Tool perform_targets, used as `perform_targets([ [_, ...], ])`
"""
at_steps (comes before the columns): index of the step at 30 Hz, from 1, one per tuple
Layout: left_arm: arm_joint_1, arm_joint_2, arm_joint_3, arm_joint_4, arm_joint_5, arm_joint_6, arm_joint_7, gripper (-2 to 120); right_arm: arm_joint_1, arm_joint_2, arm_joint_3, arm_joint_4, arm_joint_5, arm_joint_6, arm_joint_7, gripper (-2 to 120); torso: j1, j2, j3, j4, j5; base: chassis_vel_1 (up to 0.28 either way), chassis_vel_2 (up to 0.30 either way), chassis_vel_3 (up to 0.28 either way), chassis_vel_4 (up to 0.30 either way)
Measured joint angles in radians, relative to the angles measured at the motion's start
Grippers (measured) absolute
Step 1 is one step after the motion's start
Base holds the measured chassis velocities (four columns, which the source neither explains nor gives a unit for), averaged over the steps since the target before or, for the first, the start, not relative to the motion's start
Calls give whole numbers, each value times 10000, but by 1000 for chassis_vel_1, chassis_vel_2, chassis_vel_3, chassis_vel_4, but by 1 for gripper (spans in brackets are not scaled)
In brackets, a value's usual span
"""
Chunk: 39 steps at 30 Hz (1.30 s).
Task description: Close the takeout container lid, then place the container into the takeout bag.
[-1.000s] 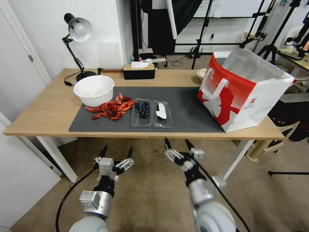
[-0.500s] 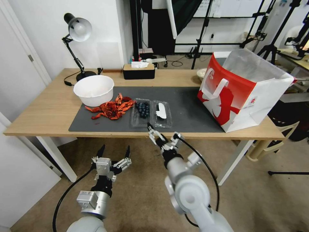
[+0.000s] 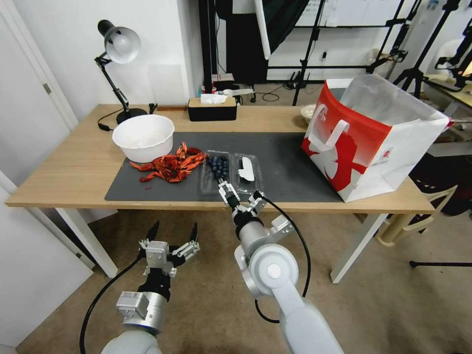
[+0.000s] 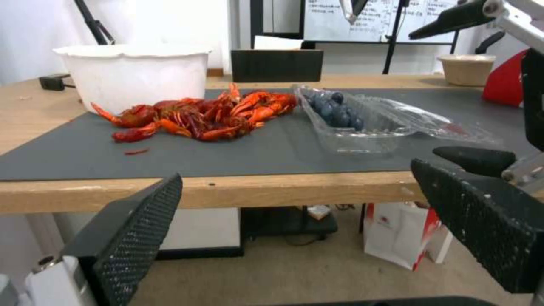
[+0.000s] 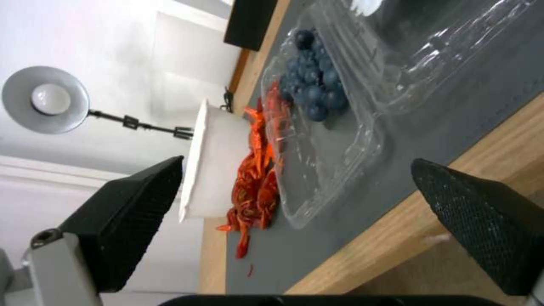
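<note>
A wooden worktop (image 3: pixel 73 172) carries a dark mat (image 3: pixel 290 167), with a desk lamp (image 3: pixel 118 49) and a black tissue box (image 3: pixel 212 109) at its far edge and tripods in the room behind. On the mat sit a white bowl (image 3: pixel 143 137), a heap of red crayfish (image 3: pixel 169 168), and the takeout container (image 3: pixel 215 172), lying open with its lid (image 3: pixel 247 173) flat beside the berry half. The takeout bag (image 3: pixel 371 137) stands upright, well apart at the worktop's right end.

The right tool (image 3: pixel 239 192) hangs at the near edge of the worktop just before the container, its fingers spread wide and holding nothing; it appears not to touch the plastic. The left tool (image 3: pixel 173 231) waits low in front of the worktop, open and empty.

Compared with half a second ago, the right tool has advanced toward the container; the left has barely shifted.
</note>
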Motion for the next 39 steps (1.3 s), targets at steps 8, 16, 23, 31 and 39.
perform_targets([
  [8,-14,13,-1,19,-6,0,-2,100,143,63,115,-154,181,26,72,100,1,0,0,0,0,0,0,0,0],
  [16,-4,8,1,60,-8,-47,-3,100,316,150,313,-325,381,16,288,100,0,0,0,0,0,0,0,0,0],
  [23,2,22,0,79,-12,-81,-1,100,377,154,409,-343,485,15,313,100,0,0,0,0,1,0,0,0,0],
  [31,16,17,13,72,-6,-80,0,100,518,216,540,-353,712,65,626,100,0,1,0,0,1,0,0,0,0],
  [39,41,-9,28,61,23,-106,1,100,676,336,626,-320,891,149,1156,100,1,2,0,0,1,0,0,0,0],
])
